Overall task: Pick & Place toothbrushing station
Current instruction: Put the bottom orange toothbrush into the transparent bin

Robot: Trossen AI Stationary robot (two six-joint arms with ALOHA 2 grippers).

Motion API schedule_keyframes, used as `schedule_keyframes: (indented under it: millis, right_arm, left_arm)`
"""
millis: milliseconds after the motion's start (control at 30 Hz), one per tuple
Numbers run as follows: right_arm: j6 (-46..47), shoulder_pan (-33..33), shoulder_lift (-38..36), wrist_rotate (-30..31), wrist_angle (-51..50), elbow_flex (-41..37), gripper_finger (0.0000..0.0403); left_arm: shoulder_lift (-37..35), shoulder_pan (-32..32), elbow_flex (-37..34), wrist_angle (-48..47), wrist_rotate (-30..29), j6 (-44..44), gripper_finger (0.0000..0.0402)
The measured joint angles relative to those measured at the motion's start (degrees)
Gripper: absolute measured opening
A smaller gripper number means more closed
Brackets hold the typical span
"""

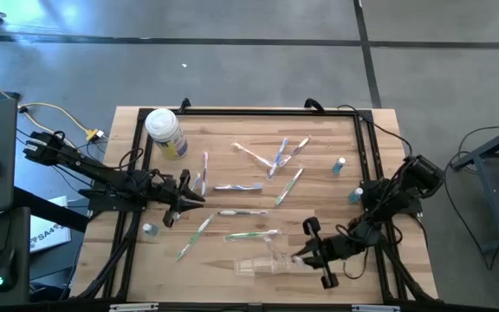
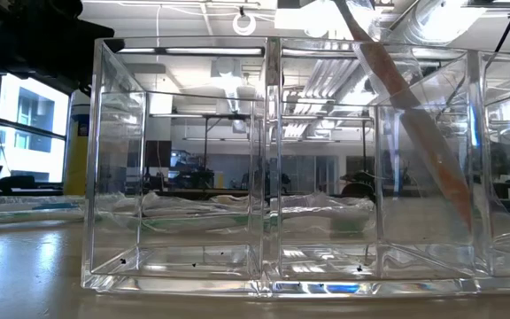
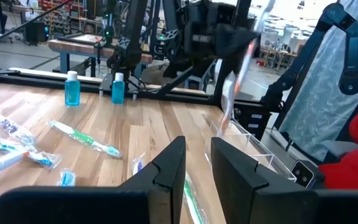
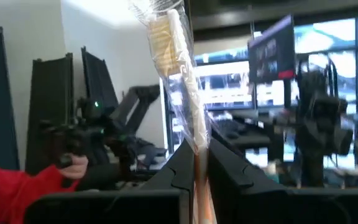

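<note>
The left end effector hovers over the table's left half, its fingers a little apart and grasping nothing. To its right, wrapped toothbrushes lie scattered flat across the middle, their long axes pointing many ways. Near the front edge stands the clear holder. Just right of it, the right end effector is clenched on a wrapped toothbrush. In the right wrist view, this brush points bristles away from the fingers. In the low view it leans steeply, its lower end inside the holder's middle compartment.
</note>
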Motion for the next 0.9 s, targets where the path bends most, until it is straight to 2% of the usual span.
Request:
schedule_keyframes:
  millis: [100, 167, 367, 567, 900]
  right_arm:
    - [5.07, -0.5, 3.01, -0.18, 0.08, 0.14, 0.0017]
    - [7.18, -0.55, 4.75, 2.04, 0.14, 0.31, 0.0017]
    - [6.83, -0.49, 7.35, 3.44, 0.19, 1.33, 0.0017]
    - [13.24, -0.89, 11.71, 7.47, 0.21, 1.36, 0.0017]
    - [16.79, -1.76, 12.13, 7.98, 0.18, 1.36, 0.0017]
  left_arm:
    - [0.0, 0.01, 0.0, 0.34, -0.05, 0.07, 0.0077]
    - [0.0, 0.0, 0.0, 0.66, -0.26, 0.18, 0.0077]
    - [0.01, 0.01, 0.0, 1.53, -0.26, 0.21, 0.0077]
    - [0.02, 0.01, 0.0, 1.76, -0.31, 2.07, 0.0077]
    - [0.01, 0.01, 0.0, 2.88, -0.39, 4.74, 0.0077]
